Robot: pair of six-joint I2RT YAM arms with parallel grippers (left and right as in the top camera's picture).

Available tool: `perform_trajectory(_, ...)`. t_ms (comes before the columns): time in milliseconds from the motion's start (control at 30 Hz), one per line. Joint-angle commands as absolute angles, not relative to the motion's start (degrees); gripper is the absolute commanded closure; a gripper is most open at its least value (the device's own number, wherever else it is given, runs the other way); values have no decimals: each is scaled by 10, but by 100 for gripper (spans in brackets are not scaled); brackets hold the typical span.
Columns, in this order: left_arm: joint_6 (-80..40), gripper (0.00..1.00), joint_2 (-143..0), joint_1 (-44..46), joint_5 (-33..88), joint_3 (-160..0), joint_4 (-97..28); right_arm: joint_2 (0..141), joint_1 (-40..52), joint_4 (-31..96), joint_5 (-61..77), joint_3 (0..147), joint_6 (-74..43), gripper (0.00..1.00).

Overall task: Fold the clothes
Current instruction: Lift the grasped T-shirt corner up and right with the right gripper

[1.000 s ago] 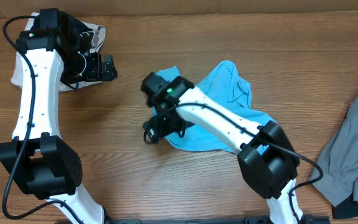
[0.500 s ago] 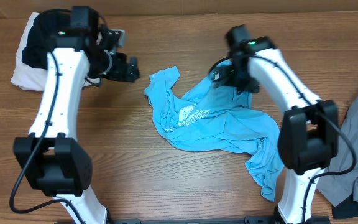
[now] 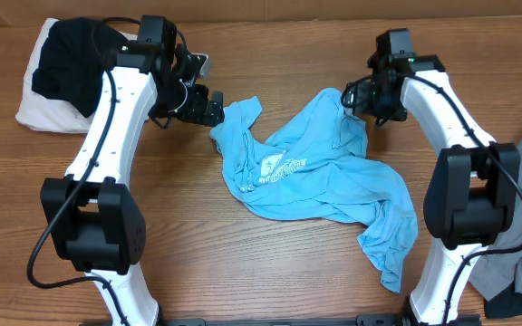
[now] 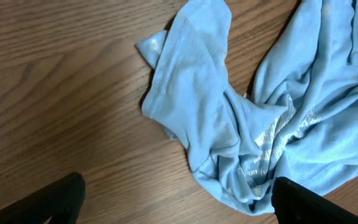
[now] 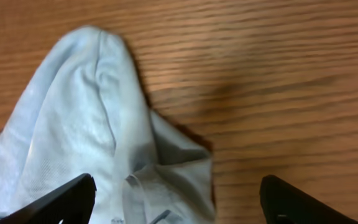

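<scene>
Evidently poised for a pick, the left hand hangs with its fingers apart and nothing between them. From its wrist camera we see only bare wood and blue cloth in the gap. Across from it, the right hand is likewise spread and empty, its fingers framing a rounded fold of fabric below. Whether either hand touches the cloth we cannot tell.

Between the two lies the light blue T-shirt, crumpled, its print partly showing, near the middle of the surface. From above, a sleeve-like flap sits just beside the left hand, toward 3 o'clock. The shirt's raised upper edge sits just beside the right hand, toward 8 o'clock. The shirt's long axis runs from about 10 o'clock, at that flap, to about 5 o'clock, where a twisted tail trails toward the near edge of the surface.

We judge the right hand nearer to its end of the top edge than the left hand to its own. The coming move likely turns on the right hand alone gripping its point and lifting it. No fold is yet made.

Farther out, a black garment rests on a beige garment at 10 o'clock of the surface. A grey garment drapes at the 4 o'clock edge, well apart from both hands.
</scene>
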State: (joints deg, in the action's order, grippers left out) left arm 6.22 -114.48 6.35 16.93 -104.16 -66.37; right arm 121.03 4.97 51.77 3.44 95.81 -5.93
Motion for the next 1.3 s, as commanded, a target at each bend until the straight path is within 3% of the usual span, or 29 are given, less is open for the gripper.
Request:
perform_trajectory(0,71,2,-1152,66,176,-1036,-658,1210,50,498,77,929,-25,14)
perform_trajectory(133,71,1,-1152,66,176,-1036,-655,1211,51,460,101,891,-25,24)
perform_trajectory(333,71,0,-1152,66,176,-1036,-650,1218,51,406,102,850,-26,29)
perform_trajectory(433,71,0,-1152,66,176,-1036,-650,1218,51,394,102,846,-27,53)
perform_trajectory(533,71,2,-1152,64,176,-1036,-650,1217,51,386,102,849,-28,96)
perform_trajectory(600,73,8,-1152,64,162,-1037,-647,1217,51,382,100,851,-28,96)
perform_trajectory(767,73,10,-1147,58,141,-1074,-649,1203,51,450,98,933,-28,96)
perform_trajectory(1267,73,4,-1137,48,176,-1301,-743,1178,56,926,157,1488,5,96)
